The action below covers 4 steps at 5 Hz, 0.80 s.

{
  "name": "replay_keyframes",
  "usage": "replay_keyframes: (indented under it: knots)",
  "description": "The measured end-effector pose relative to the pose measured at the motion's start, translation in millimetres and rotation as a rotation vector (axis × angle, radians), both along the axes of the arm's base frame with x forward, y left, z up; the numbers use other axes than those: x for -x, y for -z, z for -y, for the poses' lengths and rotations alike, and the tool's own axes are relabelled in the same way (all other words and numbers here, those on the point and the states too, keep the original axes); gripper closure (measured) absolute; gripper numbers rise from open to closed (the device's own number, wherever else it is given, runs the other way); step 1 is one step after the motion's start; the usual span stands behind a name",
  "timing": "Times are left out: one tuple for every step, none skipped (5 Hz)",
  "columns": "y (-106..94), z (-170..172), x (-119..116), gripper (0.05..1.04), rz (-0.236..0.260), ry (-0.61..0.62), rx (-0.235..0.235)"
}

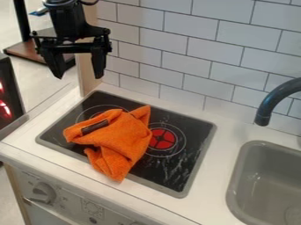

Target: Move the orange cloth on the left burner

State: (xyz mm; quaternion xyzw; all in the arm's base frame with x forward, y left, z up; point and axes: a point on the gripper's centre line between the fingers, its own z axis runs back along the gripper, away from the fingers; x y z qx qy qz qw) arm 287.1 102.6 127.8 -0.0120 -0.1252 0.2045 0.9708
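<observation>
Stovetop (176, 173) across the centre of the frame. Orange cloth (120, 136) crumpled on it, left of centre. Black gripper (78, 77) at upper left, fingers spread apart, holding nothing. The cloth partly covers the left burner (87, 115) and meets the red burner (162, 138); best pinch a raised central fold, lift, then lower it leftward.

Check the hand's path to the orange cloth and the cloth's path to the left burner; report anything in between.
Nothing visible stands between the hand and the orange cloth. Nothing visible blocks the cloth's way to the left burner, which it partly covers.
</observation>
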Motion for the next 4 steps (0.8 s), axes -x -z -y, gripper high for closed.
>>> replay_keyframes:
  knots:
    - [8.4, 3.1, 4.8, 0.084, -0.026, -0.004, 0.013]
    - [14.2, 23.9, 23.8, 0.084, -0.029, -0.027, 0.029]
    - [40.3, 50.2, 32.4, 0.084, -0.075, 0.068, 0.007]
    - [69.4, 59.5, 34.0, 0.084, -0.112, 0.075, -0.027]
